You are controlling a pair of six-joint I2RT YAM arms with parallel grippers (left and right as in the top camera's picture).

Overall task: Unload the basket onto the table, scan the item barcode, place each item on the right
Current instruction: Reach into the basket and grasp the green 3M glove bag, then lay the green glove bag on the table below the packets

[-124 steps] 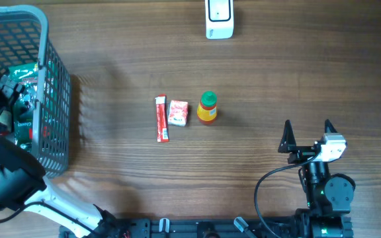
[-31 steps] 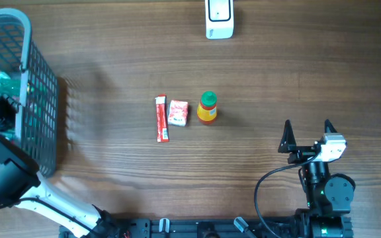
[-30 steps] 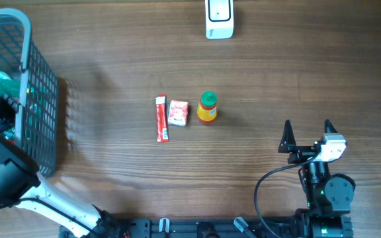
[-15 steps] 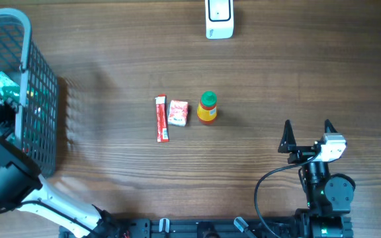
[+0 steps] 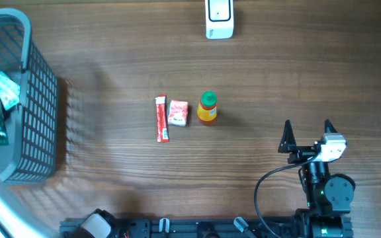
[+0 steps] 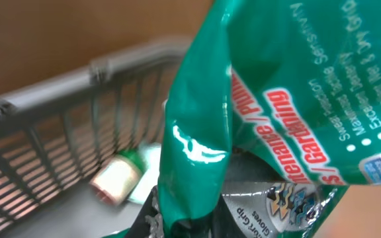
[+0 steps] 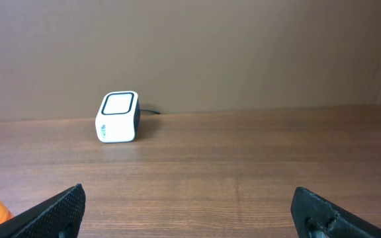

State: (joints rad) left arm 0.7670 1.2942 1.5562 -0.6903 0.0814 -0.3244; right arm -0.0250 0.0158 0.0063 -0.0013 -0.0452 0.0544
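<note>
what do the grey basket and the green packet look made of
Grey basket: probably moulded plastic, matte; thin grid bars under a thick rounded rim.
Green packet: seemingly thin plastic film, glossy; creases, a bright glare streak and printed lettering.

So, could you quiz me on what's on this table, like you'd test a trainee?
1. What colour is the bag held above the basket?
2. True or false: the right pincer is open and empty.
3. Which lies nearest the bottle? A) basket B) right pincer C) packet

Key: 1 green; 2 true; 3 C.
</note>
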